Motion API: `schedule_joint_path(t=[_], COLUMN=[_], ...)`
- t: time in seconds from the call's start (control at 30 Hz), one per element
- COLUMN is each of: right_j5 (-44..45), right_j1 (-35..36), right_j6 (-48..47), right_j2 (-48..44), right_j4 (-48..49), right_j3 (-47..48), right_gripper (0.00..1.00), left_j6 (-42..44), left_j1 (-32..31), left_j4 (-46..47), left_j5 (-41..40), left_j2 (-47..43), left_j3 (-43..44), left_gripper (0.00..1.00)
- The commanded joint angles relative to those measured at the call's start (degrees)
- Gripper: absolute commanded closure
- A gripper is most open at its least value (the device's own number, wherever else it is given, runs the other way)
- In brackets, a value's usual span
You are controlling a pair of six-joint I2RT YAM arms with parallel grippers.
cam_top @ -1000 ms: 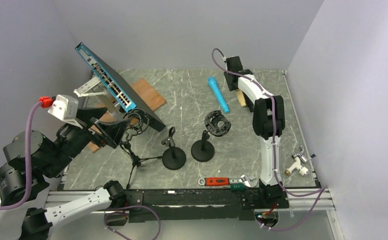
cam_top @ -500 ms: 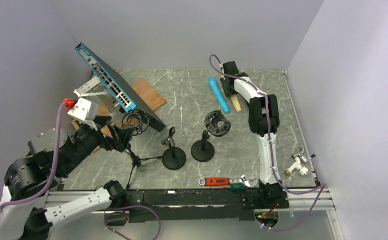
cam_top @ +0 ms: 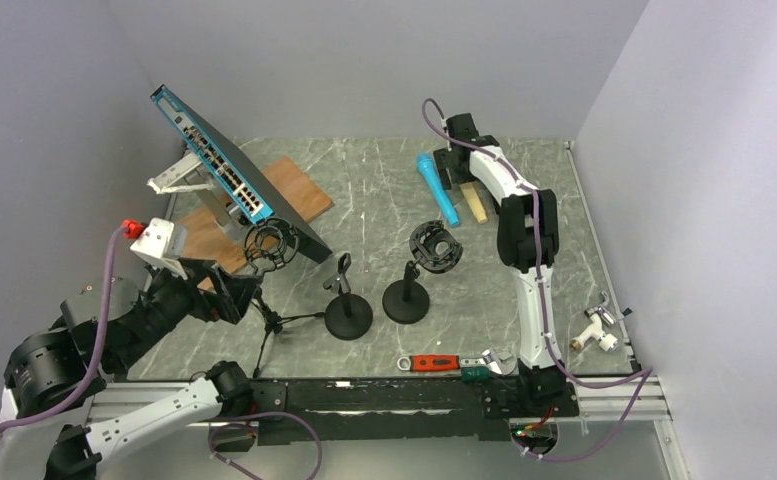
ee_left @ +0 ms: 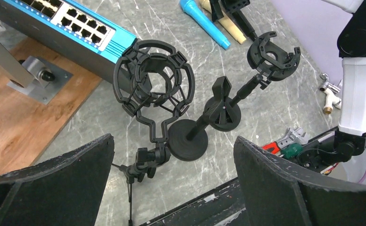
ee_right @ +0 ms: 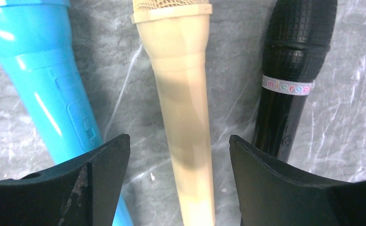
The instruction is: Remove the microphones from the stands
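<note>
Straddling the cream microphone (ee_right: 185,84), the right hand (ee_right: 176,141) gapes, its camera showing a black microphone (ee_right: 291,56) obscured overhead.

Three mics lie flat, side by side, at the far end of the table (cam_top: 364,190): a blue mic (cam_top: 436,188), a beige mic (ee_right: 185,108) between, and a black mic (ee_right: 291,70) (white lettered band round its neck). Nearer and close together, three black stands are upright: a tripod stand (cam_top: 269,247) with a shock mount, a clip stand (cam_top: 347,312) and a ring stand (cam_top: 407,298), both round-based.
</note>
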Motion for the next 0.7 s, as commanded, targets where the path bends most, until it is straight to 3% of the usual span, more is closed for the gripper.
schedule_joint_path(t=[0.0, 0.17, 0.27, 0.33, 0.5, 0.67], right_j5=[2.48, 4.13, -4.11, -4.11, -0.89, -12.52], right_j1=[0.46, 0.71, 2.02, 4.54, 17.26, 31.71], right_j6=[3.53, 18.62, 25.68, 29.55, 35.4, 46.81], right_j2=[-9.09, -23.6, -37.15, -47.35, -62.73, -71.58], right_j4=[-6.69, -11.23, -3.4, 0.64, 4.89, 16.31], right_j3=[3.33, -1.48, -16.18, -23.35, -31.55, -41.57], right_gripper=[0.2, 0.15, 0.13, 0.1, 0.07, 0.07], left_j6=[-3.5, -5.74, -6.57, -6.8, -7.21, -6.55], left_j1=[-0.13, -0.15, -0.14, -0.14, -0.15, -0.15], left_j4=[-1.02, -0.9, 0.36, 1.27, 1.14, 0.31], left_j5=[-1.3, -1.15, -0.26, 0.36, 0.72, -0.78], left_j2=[-1.38, -2.8, -3.81, -4.27, -4.13, -3.42], left_j3=[-0.95, -3.17, -5.56, -6.7, -7.56, -7.53], left_gripper=[0.0, 0.01, 0.01, 0.01, 0.01, 0.01])
